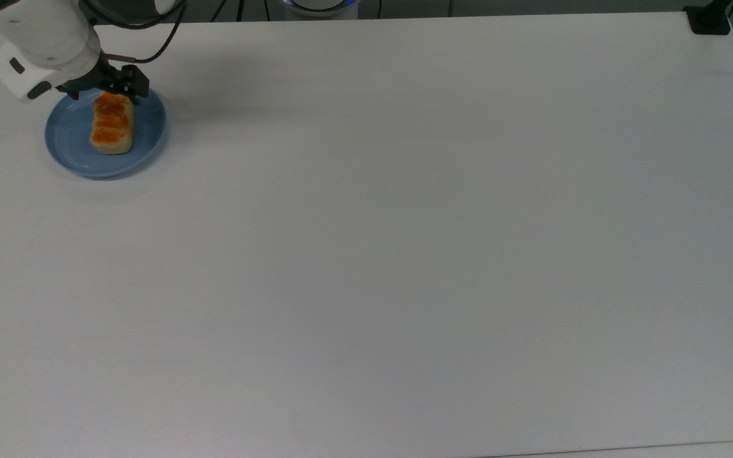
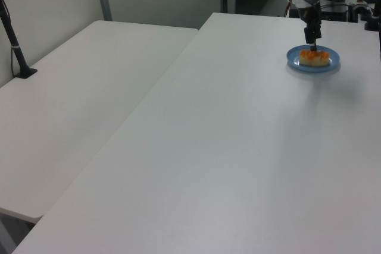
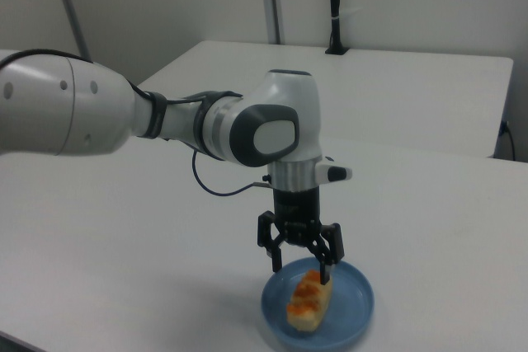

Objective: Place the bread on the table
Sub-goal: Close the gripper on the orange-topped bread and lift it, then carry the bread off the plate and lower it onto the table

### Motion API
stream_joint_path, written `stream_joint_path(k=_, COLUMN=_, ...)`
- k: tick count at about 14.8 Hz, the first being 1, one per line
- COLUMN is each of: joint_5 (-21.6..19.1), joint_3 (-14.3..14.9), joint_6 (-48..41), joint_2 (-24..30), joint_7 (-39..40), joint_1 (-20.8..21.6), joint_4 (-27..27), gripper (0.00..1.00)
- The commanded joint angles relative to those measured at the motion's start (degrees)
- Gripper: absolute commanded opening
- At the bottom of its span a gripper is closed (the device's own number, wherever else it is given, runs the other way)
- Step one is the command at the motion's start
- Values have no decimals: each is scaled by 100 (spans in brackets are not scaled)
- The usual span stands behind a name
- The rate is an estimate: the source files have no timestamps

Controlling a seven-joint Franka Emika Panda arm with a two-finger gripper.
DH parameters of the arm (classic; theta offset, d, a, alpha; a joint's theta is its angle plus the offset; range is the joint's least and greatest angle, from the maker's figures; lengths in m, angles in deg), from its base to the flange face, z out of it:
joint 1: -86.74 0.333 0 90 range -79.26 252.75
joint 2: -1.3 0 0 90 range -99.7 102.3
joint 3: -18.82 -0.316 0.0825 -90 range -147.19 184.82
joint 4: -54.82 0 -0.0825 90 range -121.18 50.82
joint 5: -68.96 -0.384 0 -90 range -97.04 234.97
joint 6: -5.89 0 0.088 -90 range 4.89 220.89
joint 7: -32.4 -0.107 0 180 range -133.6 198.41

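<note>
The bread [image 1: 112, 124] [image 2: 314, 57] [image 3: 308, 302], a small loaf with an orange glazed top, lies on a round blue plate [image 1: 150, 137] [image 2: 331, 63] [image 3: 353, 317]. The plate sits near the far left corner of the white table [image 1: 404, 222] [image 2: 238, 147] [image 3: 124, 237] in the top view. My gripper [image 1: 104, 95] [image 2: 312, 44] [image 3: 301, 269] points straight down over the loaf's end nearest the table's back edge. It is open, one finger on each side of that end, just above the plate. Nothing is held.
A second white table [image 2: 77, 87] [image 3: 412, 88] stands alongside with a black post [image 2: 15, 46] [image 3: 334, 6] on it. A black clamp [image 1: 710, 19] sits at the top view's far right corner. The white arm [image 3: 99, 117] reaches in over the table's back edge.
</note>
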Motion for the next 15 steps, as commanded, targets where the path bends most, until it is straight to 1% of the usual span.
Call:
stream_joint_path(k=1, joint_5=177, joint_3=-23, joint_6=435, joint_2=-167, joint_7=55, joint_1=-47, joint_4=-111, gripper=95)
stream_joint_path(k=3, joint_5=177, joint_3=-23, joint_6=498, joint_2=-256, joint_7=46, joint_1=-47, joint_4=-137, gripper=90)
stream_joint_path(k=5, joint_5=177, joint_3=-23, joint_6=577, joint_2=-291, joint_7=29, joint_1=-39, joint_4=-172, gripper=89)
stream_joint_path(k=8, joint_5=185, joint_3=-23, joint_6=884, joint_2=-291, joint_7=2, joint_1=-21, joint_4=-409, gripper=84)
stream_joint_path(k=10, joint_5=282, joint_3=-23, joint_6=990, joint_2=-361, joint_7=-6, joint_1=-21, joint_4=-471, gripper=76)
stream_joint_path(k=11, joint_5=282, joint_3=-23, joint_6=990, joint_2=-379, joint_7=-6, joint_1=-12, joint_4=-463, gripper=68)
stream_joint_path(k=13, joint_5=291, joint_3=-23, joint_6=982, joint_2=-370, joint_7=11, joint_1=-3, joint_4=-463, gripper=46)
stream_joint_path(k=14, joint_5=282, joint_3=-23, joint_6=921, joint_2=-344, joint_7=46, joint_1=-3, joint_4=-445, gripper=43)
stream_joint_path(k=15, joint_5=282, joint_3=-23, joint_6=894, joint_2=-283, joint_7=46, joint_1=-3, joint_4=-436, gripper=43)
